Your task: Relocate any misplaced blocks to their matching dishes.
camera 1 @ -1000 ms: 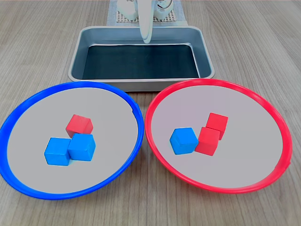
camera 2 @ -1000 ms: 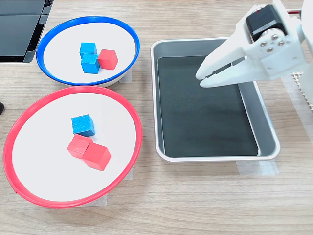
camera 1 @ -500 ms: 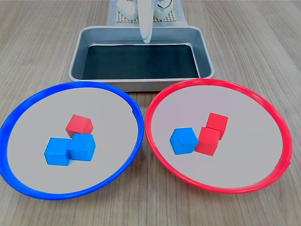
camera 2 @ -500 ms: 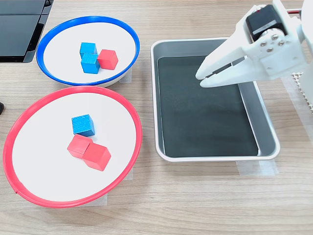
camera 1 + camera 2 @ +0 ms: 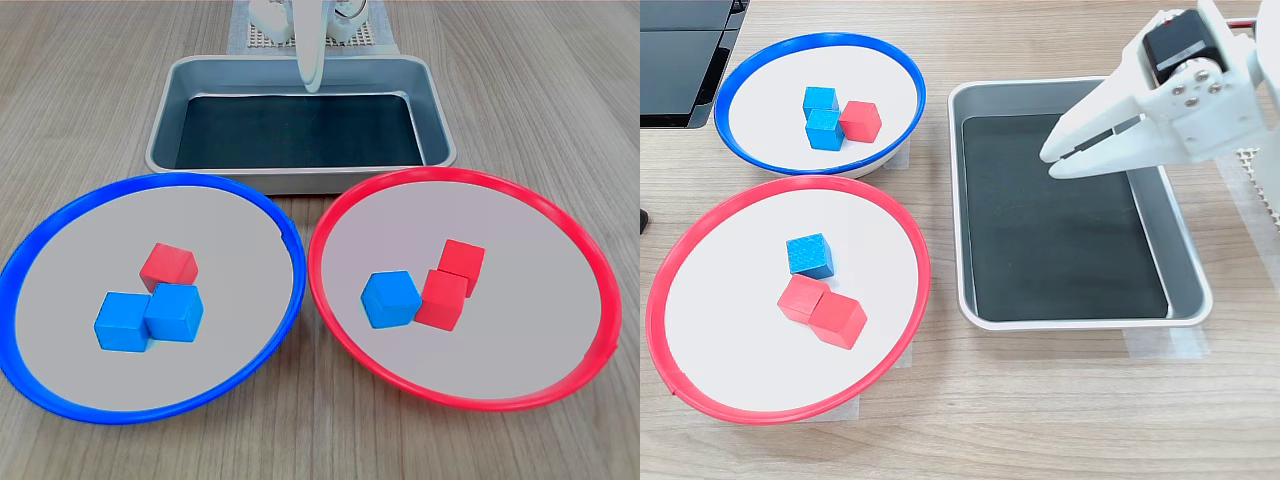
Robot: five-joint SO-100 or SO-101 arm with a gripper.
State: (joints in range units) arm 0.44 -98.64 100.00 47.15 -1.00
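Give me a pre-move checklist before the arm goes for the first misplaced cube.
1. Gripper empty: ok; the fingers are nearly shut, nothing between them.
2. Gripper clear of both plates: ok; it hangs over the grey tray.
3. Red cube in the blue-rimmed plate graspable: not ok; it touches a blue cube.
4. Blue cube in the red-rimmed plate free: not ok; it sits against a red cube.
5. Matching plates have room: ok.

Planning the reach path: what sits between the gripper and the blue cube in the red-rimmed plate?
In the second exterior view, the gripper hangs over the grey tray. Toward the blue cube lie the tray's wall, bare wood, and the red-rimmed plate rim.
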